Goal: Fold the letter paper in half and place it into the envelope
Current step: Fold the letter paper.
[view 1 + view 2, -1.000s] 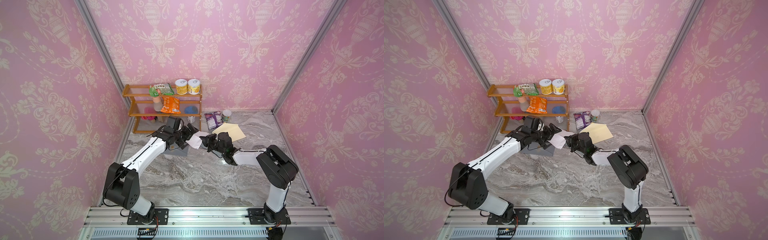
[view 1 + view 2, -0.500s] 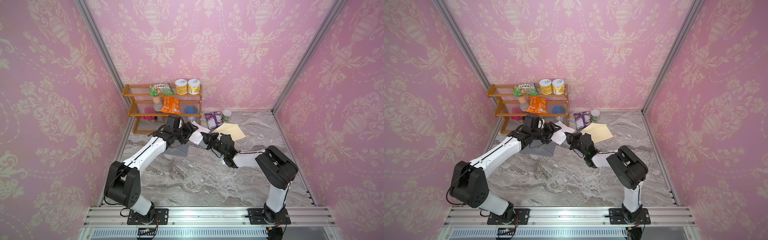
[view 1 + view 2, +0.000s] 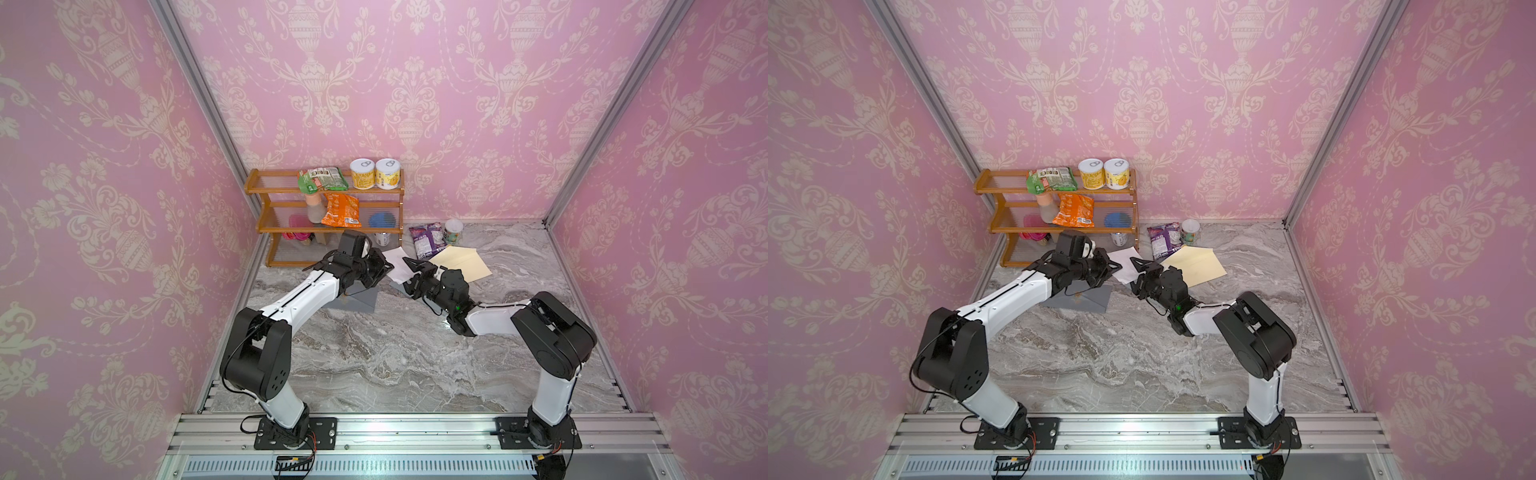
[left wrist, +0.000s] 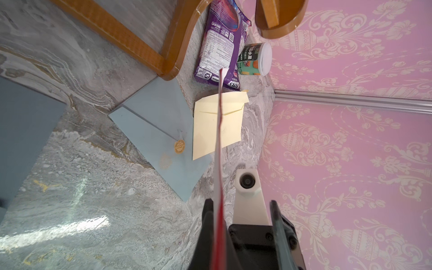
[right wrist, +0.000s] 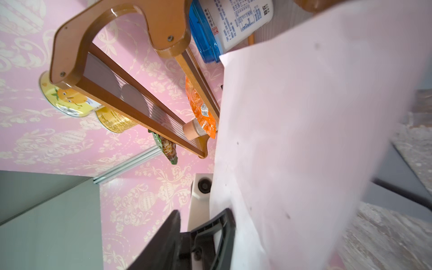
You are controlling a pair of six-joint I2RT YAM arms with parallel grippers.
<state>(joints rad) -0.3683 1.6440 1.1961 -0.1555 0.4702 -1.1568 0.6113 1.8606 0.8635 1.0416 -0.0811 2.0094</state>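
Observation:
The white letter paper [image 3: 395, 257] [image 3: 1127, 255] hangs above the table between my two grippers. My left gripper [image 3: 388, 267] [image 3: 1117, 264] is shut on its left edge. In the left wrist view the paper [image 4: 219, 140] runs edge-on along one finger [image 4: 207, 217]. My right gripper [image 3: 407, 273] [image 3: 1133, 273] [image 5: 202, 211] faces it with jaws apart, and the sheet [image 5: 304, 128] rests against one finger [image 5: 225, 224]. A cream envelope [image 3: 461, 266] [image 3: 1196, 266] [image 4: 217, 126] lies flat behind the right gripper. A grey-blue envelope [image 3: 357, 297] [image 4: 159, 131] with a round seal lies under the left arm.
A wooden shelf [image 3: 324, 191] [image 3: 1054, 187] stands at the back left with cans [image 3: 376, 174] and snack bags. A purple bag [image 3: 426, 243] [image 4: 222, 42] and a small cup [image 3: 453, 230] [image 4: 254, 58] sit just behind the cream envelope. Pink walls close in on three sides.
My left gripper has shut on the paper and my right gripper has opened off it. The paper has shifted a little toward the back.

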